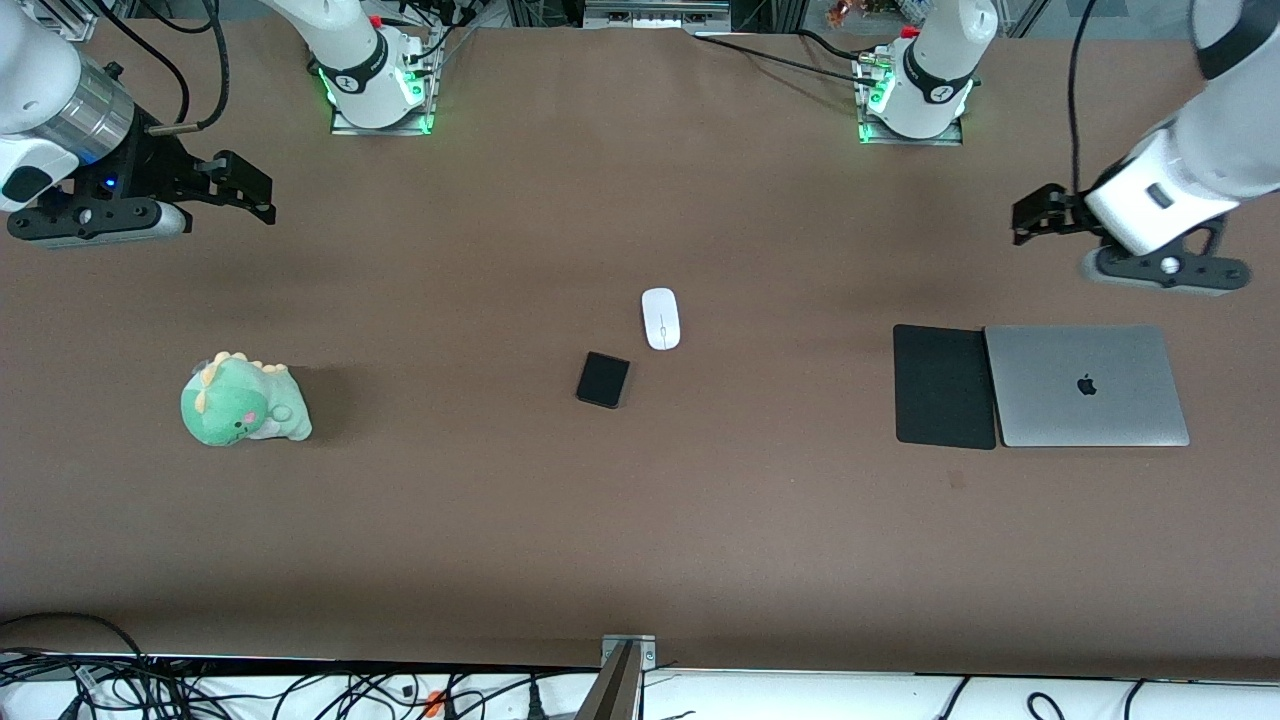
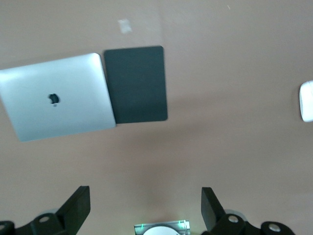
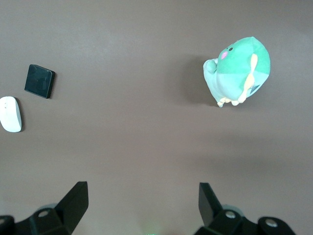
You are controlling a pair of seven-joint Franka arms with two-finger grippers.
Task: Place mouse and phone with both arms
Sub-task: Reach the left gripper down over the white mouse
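Front view: mouse (image 1: 660, 318) and phone (image 1: 603, 379) sit mid-table, just beside each other but not touching, phone nearer the front camera and slightly toward the right arm's end. Neither is held.

Left gripper (image 1: 1030, 218) hangs over bare table at the left arm's end, just farther from the camera than the mouse pad (image 1: 944, 386) and closed laptop (image 1: 1086, 385). Fingers spread wide, nothing between them; left wrist view confirms it (image 2: 145, 204), with the mouse only clipping the frame edge (image 2: 306, 101).

Right gripper (image 1: 245, 185) hangs over bare table at the right arm's end, farther from the camera than the green dinosaur plush (image 1: 243, 401). Also wide open and empty; right wrist view (image 3: 143, 201) shows both phone (image 3: 39, 81) and mouse (image 3: 10, 114) well off to one side.

Key geometry: both targets lie toward table centre, well apart from either gripper. Mouse long axis runs roughly camera-to-bases; phone is skewed a little off that. My read: the mouse is the left arm's natural pick and goes on the pad, phone is the right arm's. Each needs a long inward reach first; the close spacing means collision risk if both go in together.
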